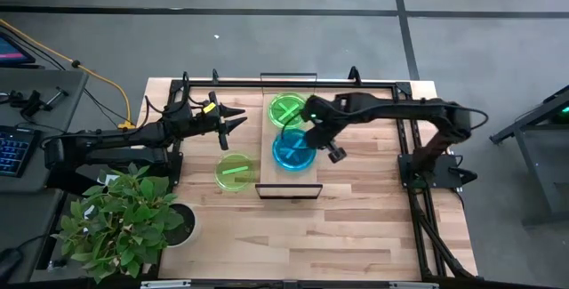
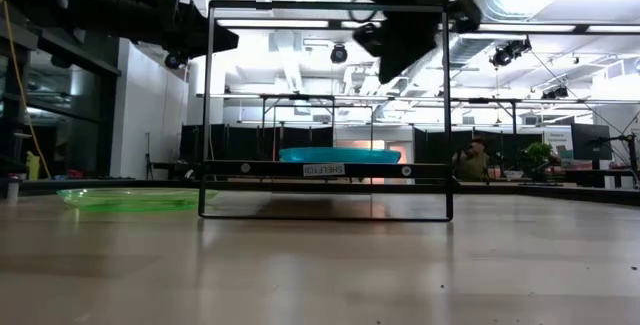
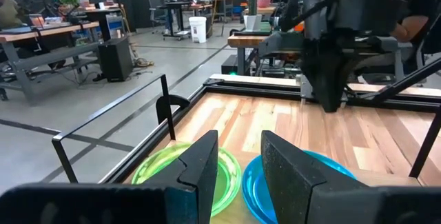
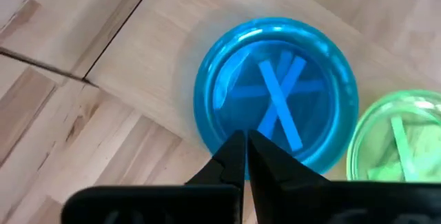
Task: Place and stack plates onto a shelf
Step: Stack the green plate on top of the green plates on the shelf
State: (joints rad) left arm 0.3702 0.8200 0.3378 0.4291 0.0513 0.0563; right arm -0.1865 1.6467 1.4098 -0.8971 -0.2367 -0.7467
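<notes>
The shelf stands mid-table, a light board between dark end bars. On it lie a yellow-green plate at the far end and a cyan-blue plate at the near end; two crossed stripes show in the blue one. A third, yellow-green plate lies flat on the table left of the shelf. My right gripper is shut and hangs above the blue plate's right rim, well clear of it in the low view. My left gripper is open, raised left of the shelf and pointing at it.
A potted plant stands at the table's near left corner. Black frame rails run along the far and right edges. A side desk with a keyboard lies beyond the left edge. Bare wood fills the near half.
</notes>
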